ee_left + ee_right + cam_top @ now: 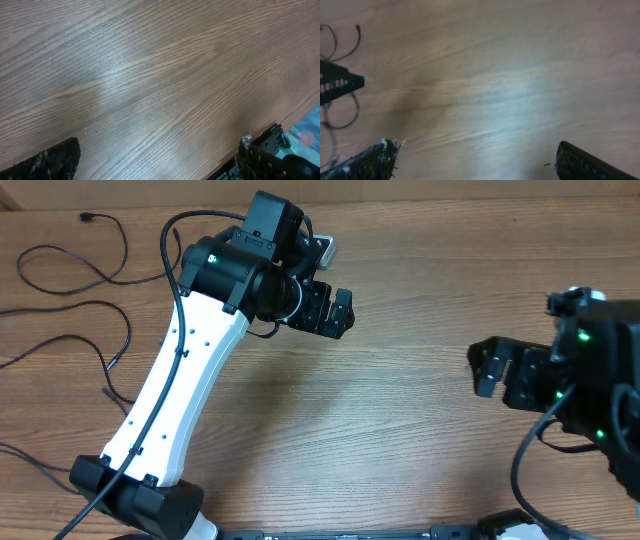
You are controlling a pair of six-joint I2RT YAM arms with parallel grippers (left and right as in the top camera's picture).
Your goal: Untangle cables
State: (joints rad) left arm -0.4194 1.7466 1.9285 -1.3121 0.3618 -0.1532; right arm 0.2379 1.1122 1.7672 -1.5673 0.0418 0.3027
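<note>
Cables [86, 217] sprawl over the left of the surface [400, 430], while the left tool [332, 320] and right tool [502, 378] both hang spread wide.

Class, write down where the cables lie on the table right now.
Overhead, the cables sprawl at the far left of the table, beside the white left arm.

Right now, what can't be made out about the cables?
- Overhead: cables run off the left edge; one disappears under the left arm.
- Overhead: strands too thin to tell whether they cross or just touch.
- Right wrist: blurred; cables cut by the left edge, partly behind a dark robot part.
- Left wrist: only bare table, no cables.
</note>
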